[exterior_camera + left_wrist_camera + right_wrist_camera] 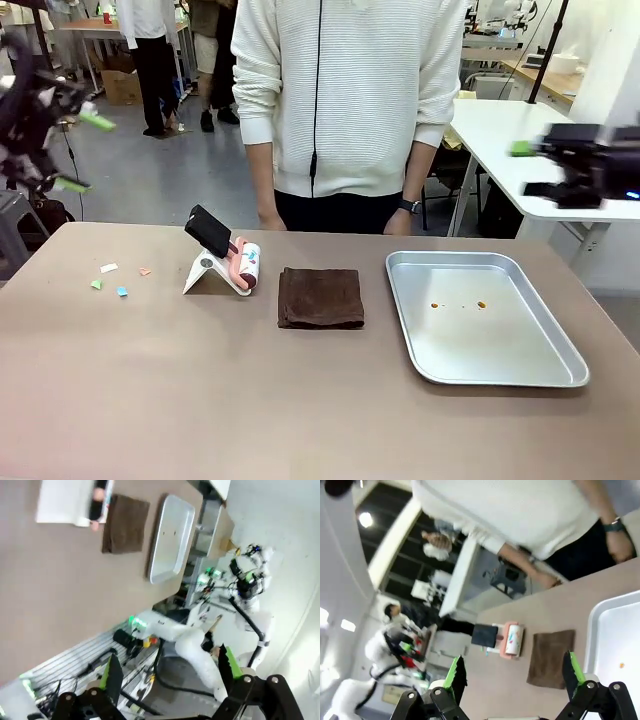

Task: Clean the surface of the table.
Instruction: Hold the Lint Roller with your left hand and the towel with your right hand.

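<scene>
Here, both pairs of jaws hang spread beyond either end of the worktop (150, 400); the paper scraps (122, 291) and lint roller (247, 266) lie left of centre, nearer the left arm (30, 110).

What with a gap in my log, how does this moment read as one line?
left gripper open, raised | right gripper open, raised | table: paper scraps, lint roller, cloth, tray | nothing held
</scene>
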Available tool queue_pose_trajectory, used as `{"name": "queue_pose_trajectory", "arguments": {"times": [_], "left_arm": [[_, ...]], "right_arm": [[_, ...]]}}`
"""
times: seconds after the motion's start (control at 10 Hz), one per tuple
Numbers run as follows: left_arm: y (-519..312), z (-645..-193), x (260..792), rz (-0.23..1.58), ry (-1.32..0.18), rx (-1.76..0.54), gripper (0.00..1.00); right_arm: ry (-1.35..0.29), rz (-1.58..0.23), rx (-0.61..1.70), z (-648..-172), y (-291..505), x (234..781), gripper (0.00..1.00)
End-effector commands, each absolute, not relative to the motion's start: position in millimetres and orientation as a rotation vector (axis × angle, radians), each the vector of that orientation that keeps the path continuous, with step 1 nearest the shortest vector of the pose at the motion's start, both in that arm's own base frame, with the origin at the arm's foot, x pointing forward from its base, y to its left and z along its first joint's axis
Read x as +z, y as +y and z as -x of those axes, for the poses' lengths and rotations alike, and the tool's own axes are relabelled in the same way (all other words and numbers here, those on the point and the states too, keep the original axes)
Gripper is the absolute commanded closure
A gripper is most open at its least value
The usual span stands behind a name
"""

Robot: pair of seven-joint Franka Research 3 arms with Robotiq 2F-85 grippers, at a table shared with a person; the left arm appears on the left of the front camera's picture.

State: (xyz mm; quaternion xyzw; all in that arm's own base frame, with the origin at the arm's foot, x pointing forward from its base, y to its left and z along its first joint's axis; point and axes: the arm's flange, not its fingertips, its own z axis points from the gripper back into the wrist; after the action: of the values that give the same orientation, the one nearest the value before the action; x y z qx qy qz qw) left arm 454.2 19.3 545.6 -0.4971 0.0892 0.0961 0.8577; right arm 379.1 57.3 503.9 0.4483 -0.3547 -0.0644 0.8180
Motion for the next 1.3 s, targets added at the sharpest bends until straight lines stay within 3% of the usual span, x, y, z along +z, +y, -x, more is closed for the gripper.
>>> {"name": "queue_pose_trajectory", "arguments": {"times": [0.0,0.4,0.6,1.0,1.2], "left_arm": [[-6.3,-455.4,568.5,0.884,0.210,0.109,0.00],[-83.0,-423.9,580.3,0.668,-0.002,-0.048,0.00],[-115.4,-404.9,561.0,0.668,-0.113,-0.041,0.00],[-144.7,-402.7,519.1,0.647,-0.216,-0.082,0.00],[-159.8,-409.9,500.1,0.601,-0.167,-0.131,0.00]], "right_arm": [[-0.739,-0.835,-0.108,-409.8,128.4,509.3,0.00],[-0.636,-0.657,0.178,-421.3,253.7,490.5,0.00],[-0.361,-0.508,0.275,-420.0,276.6,458.2,0.00],[-0.236,-0.457,0.259,-429.1,277.8,426.3,0.00],[-0.225,-0.454,0.202,-437.6,276.4,411.9,0.00]]}}
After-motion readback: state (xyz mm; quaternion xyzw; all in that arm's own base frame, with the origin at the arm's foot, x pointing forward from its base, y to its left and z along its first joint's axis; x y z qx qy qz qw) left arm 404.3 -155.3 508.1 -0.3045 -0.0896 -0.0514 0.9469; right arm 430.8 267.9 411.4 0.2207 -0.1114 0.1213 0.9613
